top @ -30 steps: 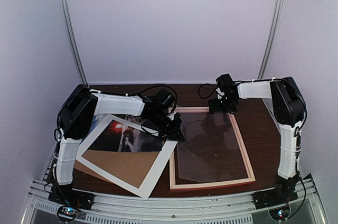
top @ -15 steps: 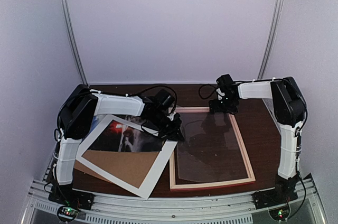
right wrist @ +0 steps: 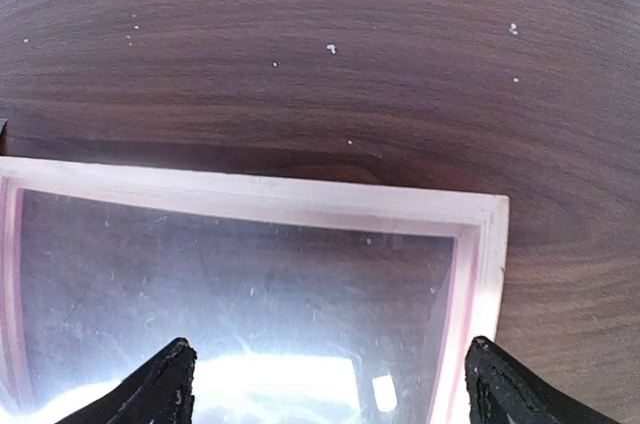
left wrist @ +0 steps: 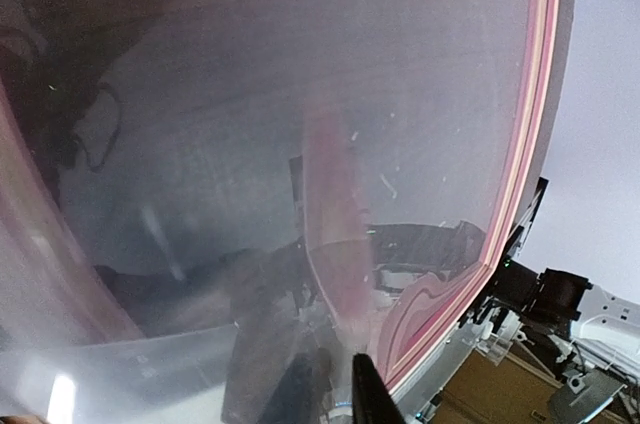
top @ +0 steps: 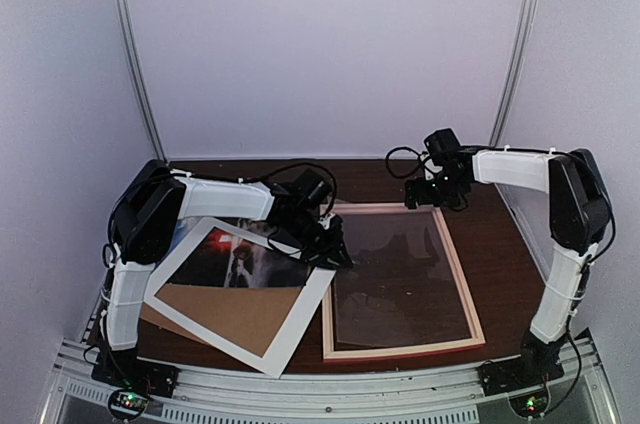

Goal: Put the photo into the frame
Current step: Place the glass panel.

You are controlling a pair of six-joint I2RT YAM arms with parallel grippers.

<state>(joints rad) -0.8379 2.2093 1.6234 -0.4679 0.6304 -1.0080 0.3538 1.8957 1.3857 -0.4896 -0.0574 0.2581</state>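
Dark, red-glowing rectangular photo [top: 228, 256] lies tilted just left of the pink-rimmed frame [top: 400, 350], nearest our left gripper [top: 330, 249], which is just starting to open; our right gripper [right wrist: 330, 384] gapes empty over the frame's far edge.

White window mat [top: 298, 316] lies skewed on dark wood table [top: 500, 254], left side; brown cardboard board [top: 235, 316] shows through its opening.

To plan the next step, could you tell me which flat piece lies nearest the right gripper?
The frame, pink-rimmed with glass, at right; the right gripper hangs above its far corner, whereas the other sheets are piled left.
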